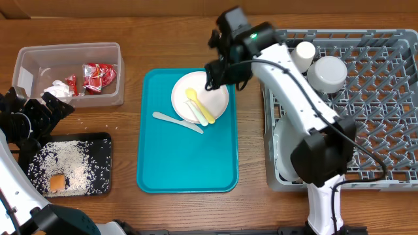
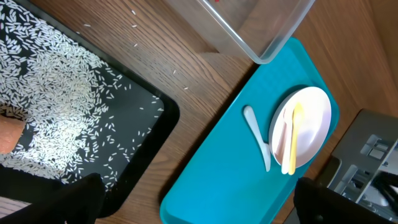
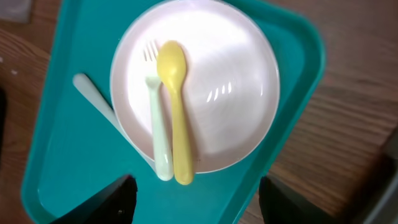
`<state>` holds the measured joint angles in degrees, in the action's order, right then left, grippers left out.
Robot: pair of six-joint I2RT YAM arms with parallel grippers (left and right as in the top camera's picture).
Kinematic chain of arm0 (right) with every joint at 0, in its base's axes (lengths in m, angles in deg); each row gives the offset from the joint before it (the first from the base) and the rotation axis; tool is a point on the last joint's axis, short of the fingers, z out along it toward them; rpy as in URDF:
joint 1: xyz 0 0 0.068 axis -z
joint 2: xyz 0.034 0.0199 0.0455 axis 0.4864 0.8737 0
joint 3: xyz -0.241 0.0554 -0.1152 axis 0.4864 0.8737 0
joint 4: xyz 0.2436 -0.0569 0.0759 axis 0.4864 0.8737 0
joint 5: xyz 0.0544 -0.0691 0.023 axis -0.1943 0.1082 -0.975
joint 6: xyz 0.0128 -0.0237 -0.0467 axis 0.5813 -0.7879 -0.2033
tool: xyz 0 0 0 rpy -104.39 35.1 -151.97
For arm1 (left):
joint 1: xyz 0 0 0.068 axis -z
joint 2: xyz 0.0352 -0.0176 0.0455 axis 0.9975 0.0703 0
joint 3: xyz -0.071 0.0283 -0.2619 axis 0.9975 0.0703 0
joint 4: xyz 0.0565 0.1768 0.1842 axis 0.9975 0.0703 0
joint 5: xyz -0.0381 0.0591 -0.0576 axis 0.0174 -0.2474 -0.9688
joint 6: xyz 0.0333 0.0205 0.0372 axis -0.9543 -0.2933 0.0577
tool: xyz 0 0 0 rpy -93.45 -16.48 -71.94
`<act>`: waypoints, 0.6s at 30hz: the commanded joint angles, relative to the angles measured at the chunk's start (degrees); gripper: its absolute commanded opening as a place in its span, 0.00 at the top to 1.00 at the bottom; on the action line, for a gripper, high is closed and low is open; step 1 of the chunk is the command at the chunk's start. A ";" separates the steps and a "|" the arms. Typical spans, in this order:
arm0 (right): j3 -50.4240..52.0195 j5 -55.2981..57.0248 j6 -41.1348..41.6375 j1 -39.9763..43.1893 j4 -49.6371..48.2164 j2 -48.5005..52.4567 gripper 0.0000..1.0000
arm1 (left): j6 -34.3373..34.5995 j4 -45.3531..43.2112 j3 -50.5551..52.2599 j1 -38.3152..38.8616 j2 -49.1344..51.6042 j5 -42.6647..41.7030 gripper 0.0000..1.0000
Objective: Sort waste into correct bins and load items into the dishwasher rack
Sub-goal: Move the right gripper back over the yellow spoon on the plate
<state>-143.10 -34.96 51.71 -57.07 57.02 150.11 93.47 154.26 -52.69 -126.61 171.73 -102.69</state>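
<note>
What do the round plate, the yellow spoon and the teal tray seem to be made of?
Plate: probably plastic or glazed ceramic, glossy; sharp highlights show.
Yellow spoon: likely plastic, smooth, uniform colour, one moulded piece.
Teal tray: likely plastic, semi-matte, rounded moulded rim.

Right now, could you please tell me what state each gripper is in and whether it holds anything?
Left gripper: open, holding nothing.
Right gripper: open, holding nothing, near the white plate.
</note>
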 commanded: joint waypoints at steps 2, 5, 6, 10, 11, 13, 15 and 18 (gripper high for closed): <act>5.77 0.24 0.28 -1.68 -4.35 -0.22 0.38 | 0.42 0.00 -0.13 -0.17 -0.09 0.02 0.00; 9.97 0.26 0.46 -2.89 -7.32 -0.11 0.38 | 0.39 0.00 -0.13 -0.17 -0.09 0.02 0.00; 11.06 0.26 0.46 -3.30 -8.02 -0.09 0.38 | 0.39 0.00 -0.13 -0.17 -0.09 0.02 0.00; 14.34 0.28 0.70 -5.09 -10.45 0.00 0.38 | 0.42 0.00 -0.13 -0.17 -0.09 0.02 0.00; 14.84 0.28 0.90 -5.57 -10.93 0.00 0.38 | 0.42 0.00 -0.13 -0.17 -0.09 0.02 0.00; 15.50 0.55 1.33 -6.47 -11.74 0.00 0.38 | 0.42 0.00 -0.13 -0.17 -0.09 0.02 0.00; 16.00 0.98 1.40 -7.21 -12.59 0.00 0.38 | 0.39 0.00 -0.13 -0.17 -0.09 0.02 0.00; 17.16 2.25 1.86 -7.69 -14.60 0.09 0.38 | 0.39 0.00 -0.13 -0.17 -0.09 0.02 0.00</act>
<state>-127.16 -34.26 52.74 -64.42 43.58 150.35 93.45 154.26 -52.69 -126.61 171.73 -102.67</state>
